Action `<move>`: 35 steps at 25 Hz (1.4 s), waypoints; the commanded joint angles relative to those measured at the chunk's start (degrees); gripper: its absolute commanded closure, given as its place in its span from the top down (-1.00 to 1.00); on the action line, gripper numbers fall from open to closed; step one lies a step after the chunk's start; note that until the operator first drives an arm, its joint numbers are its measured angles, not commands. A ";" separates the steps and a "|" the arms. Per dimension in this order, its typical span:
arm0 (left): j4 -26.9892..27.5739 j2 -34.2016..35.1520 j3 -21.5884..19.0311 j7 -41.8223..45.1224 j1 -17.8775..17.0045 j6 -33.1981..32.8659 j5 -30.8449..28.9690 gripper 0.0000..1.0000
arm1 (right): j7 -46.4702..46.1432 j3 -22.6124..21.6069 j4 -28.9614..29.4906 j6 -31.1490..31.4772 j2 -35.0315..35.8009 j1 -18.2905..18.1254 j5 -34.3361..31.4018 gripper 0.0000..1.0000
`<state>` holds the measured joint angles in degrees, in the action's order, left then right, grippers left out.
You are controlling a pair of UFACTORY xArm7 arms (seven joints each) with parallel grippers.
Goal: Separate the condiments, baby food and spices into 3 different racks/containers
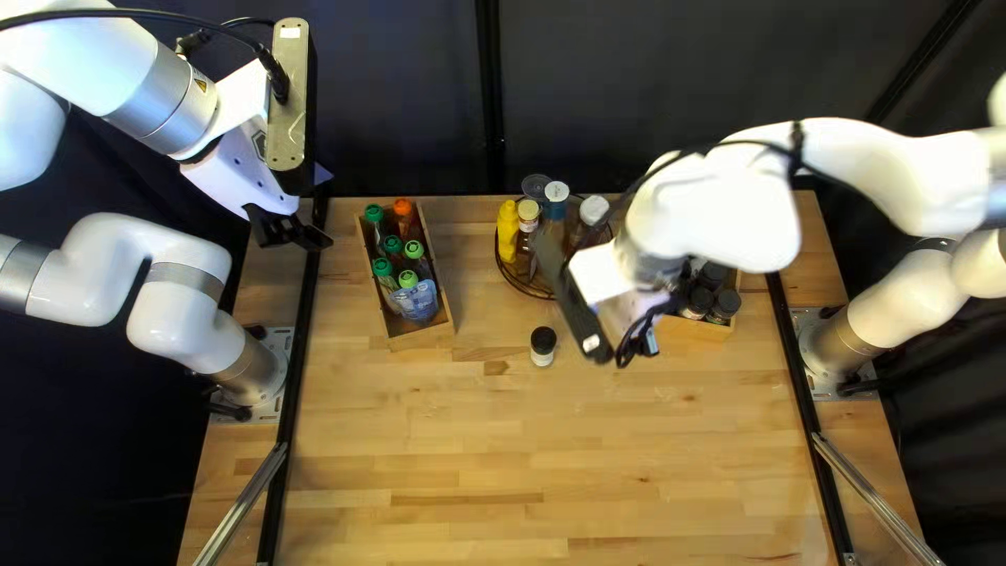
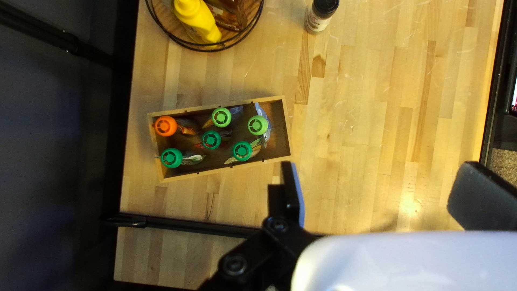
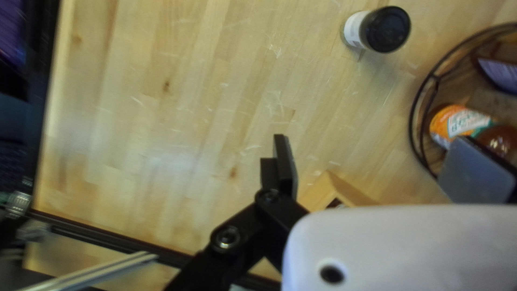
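Tabletop: A pale wooden tabletop (image 1: 472, 451) is seen, made of joined strips, with small scratches and darker knots.
Room: A dark curtain (image 1: 671, 84) is hung behind the far edge, and black rails are run along both sides.
Spice jar: The single spice jar (image 1: 542, 346) is placed on the tabletop, just beside the round wire basket (image 1: 507, 275), on its near side. It is stood upright, so its long axis is vertical and its black lid is pointed up.
Baby food: Six capped pouches (image 2: 221, 117) are kept in the left wooden box (image 1: 422, 338), with green, light green and orange caps turned up. The long side of the box is laid from far to near, slightly aslant.
Condiments: The yellow squeeze bottle (image 1: 508, 233) and several sauce bottles (image 1: 527, 215) are held in the wire basket.
Spices: More black-lidded jars (image 1: 725, 305) are contained in the right wooden box (image 1: 697, 328), which is partly hidden by the right arm.
Left pincer: The left pincer (image 1: 314, 239) is spread wide; nothing is gripped.
Right pincer: The right pincer (image 1: 629, 341) is also spread wide, with nothing pinched; the spice jar is seen ahead, apart from its fingers (image 3: 284, 167).
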<state>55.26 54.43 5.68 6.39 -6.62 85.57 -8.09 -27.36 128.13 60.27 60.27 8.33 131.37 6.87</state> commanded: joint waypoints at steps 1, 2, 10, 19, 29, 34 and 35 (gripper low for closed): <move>0.00 0.00 0.00 0.00 0.00 0.00 0.00 1.00 | 2.27 -1.99 -3.10 -5.20 -3.06 -0.41 -7.73 1.00; 0.00 0.00 0.00 0.00 0.00 0.00 0.00 1.00 | 3.15 -2.31 -3.07 -5.41 -3.73 -0.49 -9.16 1.00; 0.00 0.00 0.00 0.00 0.00 0.00 0.00 1.00 | 7.99 0.34 1.37 -7.38 -19.45 2.31 -25.10 1.00; 0.00 0.00 0.00 0.00 0.00 0.00 0.00 1.00 | 13.95 5.96 6.80 -8.05 -30.16 9.50 -37.09 1.00; 0.00 0.00 0.00 0.00 0.00 0.00 0.00 1.00 | 15.91 7.20 4.64 -13.25 -31.53 9.70 -39.85 0.99; 0.00 0.00 0.00 0.00 0.00 0.00 0.00 1.00 | 15.30 7.19 4.82 -15.21 -32.51 9.34 -39.95 0.84; 0.00 0.00 0.00 0.00 0.00 0.00 0.00 1.00 | 15.16 7.14 4.82 -15.41 -32.57 9.22 -39.86 0.45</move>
<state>55.26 54.43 5.68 6.39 -6.62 85.57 -8.09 -11.91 135.33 65.03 45.43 -23.96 140.81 -33.07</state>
